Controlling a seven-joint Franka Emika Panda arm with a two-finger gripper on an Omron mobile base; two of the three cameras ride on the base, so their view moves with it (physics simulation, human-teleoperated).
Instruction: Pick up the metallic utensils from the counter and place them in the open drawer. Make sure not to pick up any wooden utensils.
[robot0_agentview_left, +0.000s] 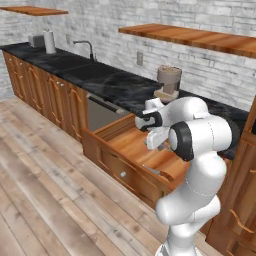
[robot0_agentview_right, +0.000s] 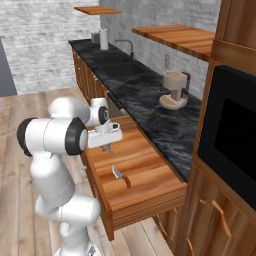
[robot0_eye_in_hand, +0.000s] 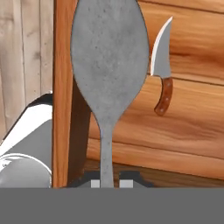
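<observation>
This is a rendered home kitchen. A long black marble bench (robot0_agentview_left: 115, 85) with pale veins runs along a whitewashed brick wall (robot0_agentview_left: 125, 25), sitting on reddish-brown wooden cabinets (robot0_agentview_left: 45, 92) with arched panel doors. A sink (robot0_agentview_left: 80, 65) with a curved tap (robot0_agentview_left: 86, 47) is set into the bench toward its far end, and a coffee grinder or blender-like appliance (robot0_agentview_right: 173, 90) stands near the bench's back edge. Open wooden shelves (robot0_agentview_left: 195, 37) hang on the wall above. A built-in black oven (robot0_agentview_right: 232, 135) sits in a tall wooden unit at the bench's near end. A wide wooden drawer (robot0_agentview_right: 135, 170) stands pulled out below the bench front, holding a small knife (robot0_agentview_right: 120, 176). The floor (robot0_agentview_left: 45, 185) is pale wood planking.
</observation>
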